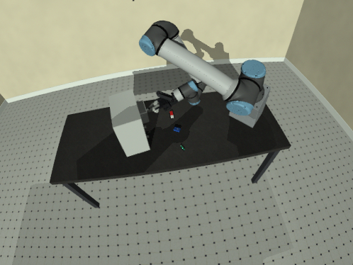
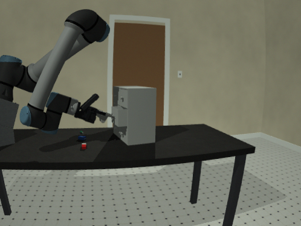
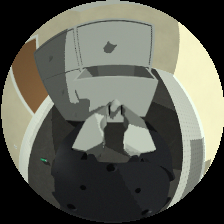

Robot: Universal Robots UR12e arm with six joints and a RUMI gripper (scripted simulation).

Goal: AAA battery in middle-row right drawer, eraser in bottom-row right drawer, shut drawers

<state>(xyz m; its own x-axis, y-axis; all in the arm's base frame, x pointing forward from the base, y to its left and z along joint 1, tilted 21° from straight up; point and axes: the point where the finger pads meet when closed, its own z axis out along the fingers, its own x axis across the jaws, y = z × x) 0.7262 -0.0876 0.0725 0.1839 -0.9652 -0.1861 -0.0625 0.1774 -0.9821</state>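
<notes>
The dark two-jaw gripper (image 2: 106, 115) was clenched on the small handle (image 3: 115, 108) of the grey chest's (image 2: 139, 115) middle-row drawer (image 3: 114, 93), pulled partly out at frame centre. A red-and-white eraser (image 2: 84, 146) and a green AAA battery (image 1: 182, 147) lay apart from the jaws on the black table (image 2: 193, 142), lower left, before a brown door (image 2: 139, 60)

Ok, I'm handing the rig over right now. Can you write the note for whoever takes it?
Gripper: jaws shut on the handle of the right middle-row drawer, which is partly out of the chest.
Things: three small pieces lie on the table in front of the chest: red-and-white, likely the eraser; blue; and green. They are too small to tell which is the battery.
Done: nothing is stowed.
Left: load the battery, open the bottom right drawer, load the eraser, shut both drawers.
</notes>
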